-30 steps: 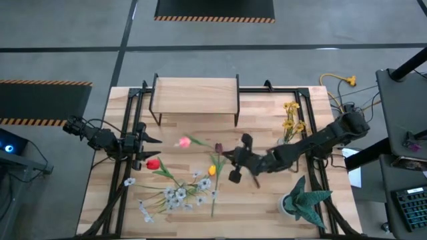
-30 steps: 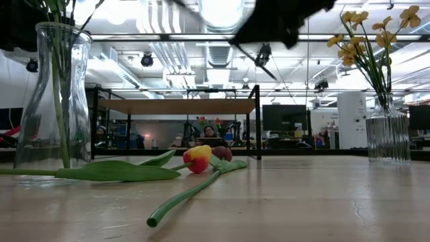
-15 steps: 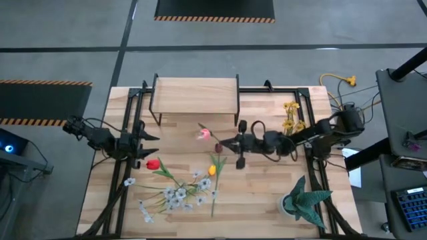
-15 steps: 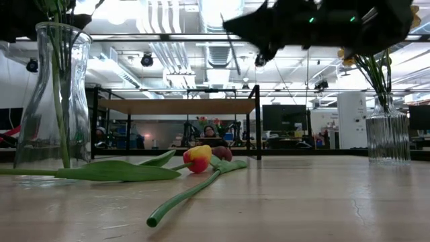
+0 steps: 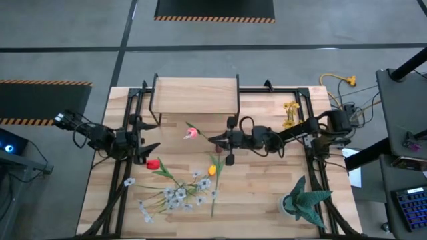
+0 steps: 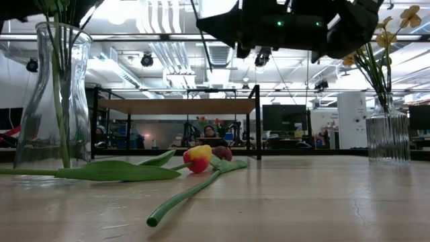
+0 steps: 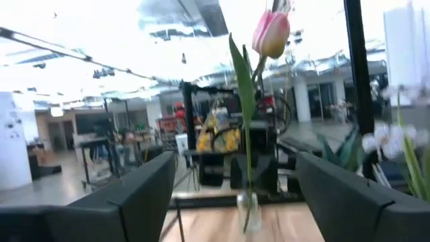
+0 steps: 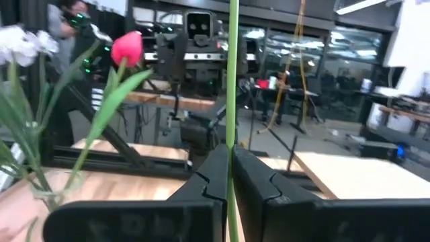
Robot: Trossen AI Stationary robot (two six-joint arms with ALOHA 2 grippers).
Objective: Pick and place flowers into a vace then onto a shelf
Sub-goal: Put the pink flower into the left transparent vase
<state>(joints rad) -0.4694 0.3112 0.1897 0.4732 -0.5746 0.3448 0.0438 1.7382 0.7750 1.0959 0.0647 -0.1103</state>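
Note:
My right gripper (image 5: pixel 215 140) reaches level over the table's middle, shut on the green stem of a pink tulip (image 5: pixel 191 133) that stands upright in the air (image 7: pixel 271 33). My left gripper (image 5: pixel 151 137) waits open at the table's left, pointing at that tulip, its fingers (image 7: pixel 144 191) wide apart and touching nothing. A clear glass vase (image 6: pixel 57 94) with stems in it stands at the near left. A red tulip (image 5: pixel 153 163) and pale blossoms (image 5: pixel 179 193) show there from above. A yellow tulip (image 6: pixel 197 158) and a maroon one (image 5: pixel 218 148) lie on the table. The shelf (image 5: pixel 195 90) stands at the far edge. My right gripper pinches the pink tulip's stem (image 8: pixel 232 138) between its two shut fingers, low on the stem. The fingers come level from the table's right and lie across the stem. The tulip is lifted clear, nearly upright with its bloom on top, and a short stem end (image 7: pixel 248 215) hangs below the fingers.
A ribbed glass vase with yellow flowers (image 5: pixel 290 120) stands at the far right. A green spiky potted plant (image 5: pixel 303 200) sits at the near right corner. Black frame rails (image 5: pixel 130 120) run along the table's sides. Bare wood lies between the shelf and the grippers.
My right gripper has gone toward the table's left and far edge with the pink tulip and tipped up to level. The tulip, which lay slanted over the table, now stands upright. My left gripper has tipped upward, and its fingers stand wider apart.

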